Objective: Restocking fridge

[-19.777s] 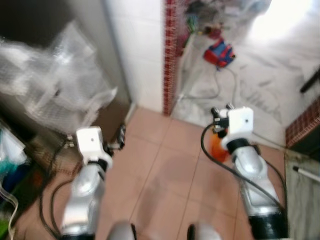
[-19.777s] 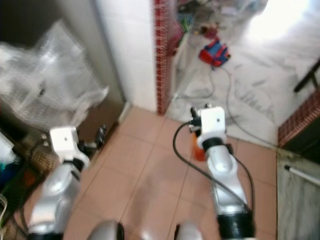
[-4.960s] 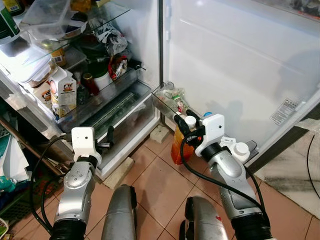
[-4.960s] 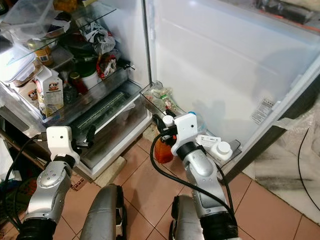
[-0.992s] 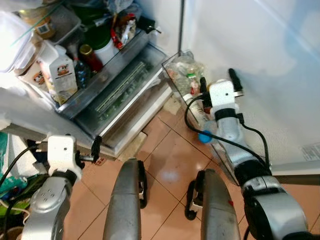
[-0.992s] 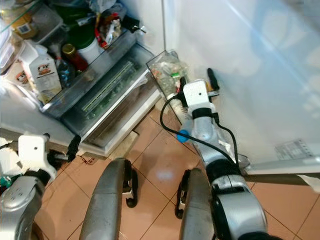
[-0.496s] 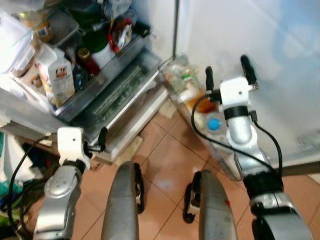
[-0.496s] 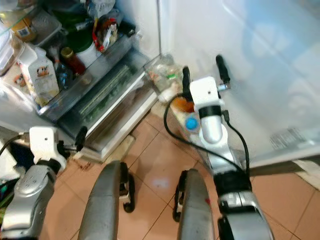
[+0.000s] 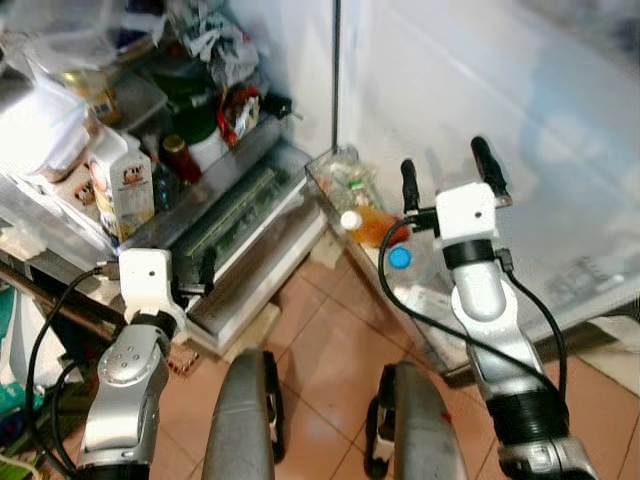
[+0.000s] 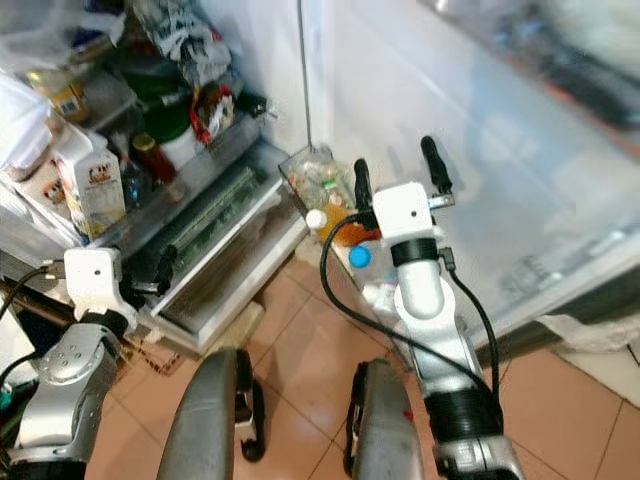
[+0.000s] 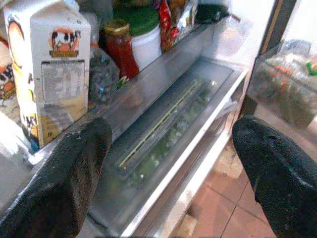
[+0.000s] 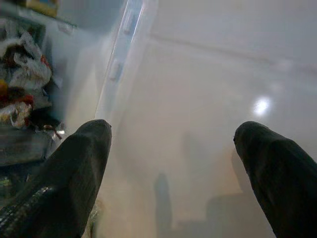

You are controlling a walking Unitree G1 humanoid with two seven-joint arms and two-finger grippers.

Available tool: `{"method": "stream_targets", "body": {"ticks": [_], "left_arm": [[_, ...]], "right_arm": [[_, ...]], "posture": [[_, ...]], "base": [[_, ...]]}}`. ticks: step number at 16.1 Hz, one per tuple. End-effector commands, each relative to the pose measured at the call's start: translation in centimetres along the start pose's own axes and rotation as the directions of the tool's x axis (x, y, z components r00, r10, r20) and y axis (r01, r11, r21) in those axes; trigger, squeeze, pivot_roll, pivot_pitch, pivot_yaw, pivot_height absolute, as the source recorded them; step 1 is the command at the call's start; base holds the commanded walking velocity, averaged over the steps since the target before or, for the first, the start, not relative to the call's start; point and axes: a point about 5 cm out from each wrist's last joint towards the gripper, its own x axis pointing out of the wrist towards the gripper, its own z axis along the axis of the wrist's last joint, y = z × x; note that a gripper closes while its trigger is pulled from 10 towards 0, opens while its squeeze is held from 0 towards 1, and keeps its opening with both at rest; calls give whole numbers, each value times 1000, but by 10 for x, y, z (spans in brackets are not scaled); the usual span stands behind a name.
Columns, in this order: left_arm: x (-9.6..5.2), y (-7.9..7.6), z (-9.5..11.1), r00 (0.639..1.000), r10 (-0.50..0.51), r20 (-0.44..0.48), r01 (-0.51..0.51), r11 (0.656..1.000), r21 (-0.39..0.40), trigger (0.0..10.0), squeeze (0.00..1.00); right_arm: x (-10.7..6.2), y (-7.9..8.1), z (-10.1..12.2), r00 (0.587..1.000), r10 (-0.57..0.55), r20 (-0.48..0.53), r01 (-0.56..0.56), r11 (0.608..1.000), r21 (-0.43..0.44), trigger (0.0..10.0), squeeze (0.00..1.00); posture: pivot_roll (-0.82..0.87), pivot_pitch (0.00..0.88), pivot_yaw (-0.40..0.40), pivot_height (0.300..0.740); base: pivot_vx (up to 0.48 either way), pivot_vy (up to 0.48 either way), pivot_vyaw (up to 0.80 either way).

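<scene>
The left gripper (image 9: 205, 272) hung spread and empty before the fridge's low drawer (image 11: 173, 124); its wrist view picked out a milk carton (image 11: 49, 64) and gold-lidded jar (image 11: 119, 47) on the shelf. The right gripper (image 9: 446, 172), fingers parted and empty, was raised above the door bin (image 9: 345, 180). The orange juice bottle (image 9: 370, 224) lay tilted in that bin, white cap toward the fridge, beside a blue-capped bottle (image 9: 400, 258).

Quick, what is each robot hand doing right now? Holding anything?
Left end effector: open, holding nothing, low beside the fridge drawer.
Right end effector: open, holding nothing, raised before the fridge door.
</scene>
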Motion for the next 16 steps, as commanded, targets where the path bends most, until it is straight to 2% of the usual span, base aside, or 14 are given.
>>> {"method": "stream_targets", "body": {"ticks": [1,3,5,6,7,8,10,16], "left_arm": [[-2,2,-3,1000,10,-5,-10,1000,-9,10000,0],[-3,-1,-3,1000,7,0,-7,1000,-14,10000,0],[-1,-4,-4,1000,2,2,-2,1000,-16,10000,0],[0,-5,-4,1000,1,2,0,1000,-19,10000,0],[2,-6,-4,1000,-2,3,2,1000,-21,10000,0],[2,-6,-4,1000,-4,2,4,1000,-19,10000,0],[1,-7,-5,1000,-6,0,6,1000,-18,10000,0],[-1,-10,-7,1000,-4,-1,4,1000,-25,10000,0]], "right_arm": [[-7,3,6,1000,22,9,-22,999,41,10000,1000],[-20,7,4,999,54,-10,-53,996,75,10000,1000],[-26,12,3,996,78,-39,-72,986,148,10000,1000],[-25,18,2,993,105,-60,-92,977,194,10000,682],[-24,22,1,989,124,-83,-100,964,248,10000,59],[-22,23,3,988,129,-81,-101,954,283,10000,0],[-20,23,4,985,153,-79,-117,932,344,10000,0],[-12,20,4,980,177,-92,-129,914,385,10000,0]], "posture": [[57,109,57,650],[51,96,58,650],[45,90,59,650],[44,88,60,650],[44,88,60,650],[45,88,60,650],[47,88,58,650],[52,90,53,717]], "base": [[0,0,0],[0,0,0],[0,0,0],[0,0,0],[0,0,0],[0,0,0],[0,0,0],[0,0,0]]}}
